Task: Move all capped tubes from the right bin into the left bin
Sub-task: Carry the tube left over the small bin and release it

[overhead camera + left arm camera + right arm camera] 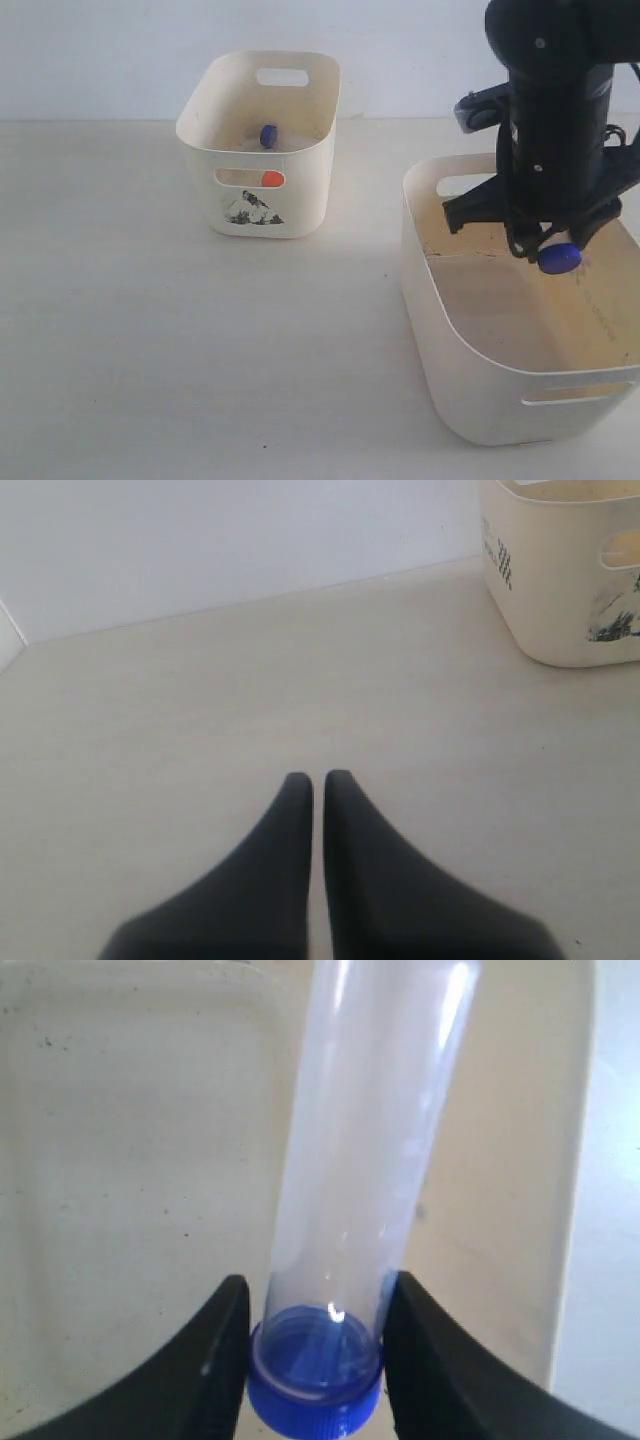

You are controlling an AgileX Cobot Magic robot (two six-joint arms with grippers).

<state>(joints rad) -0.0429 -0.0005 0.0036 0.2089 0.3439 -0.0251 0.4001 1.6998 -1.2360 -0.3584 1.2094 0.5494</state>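
While the right gripper (316, 1300) is clamped on a blue-capped tube (370, 1140), pinching the clear body right next to the cap with a finger on each side, the rest of the tube sticks straight out past the fingertips. Right beneath that claw is the pale floor of the right bin (130, 1160), and in the exterior view the claw hangs over the inside of that bin with the blue cap poking out below it. Can't spot any other tubes down there, but the arm hides a good part of the floor. Well away from that claw, across the bare table (150, 350), sits the left bin (300, 190) with its sticker (253, 210). A blue cap (268, 136) shows inside it, and an orange cap (272, 179) peeks through the front handle slot. The left gripper (318, 785) has its fingers pressed together on nothing, with just table under it and the left bin further ahead, off to one side.
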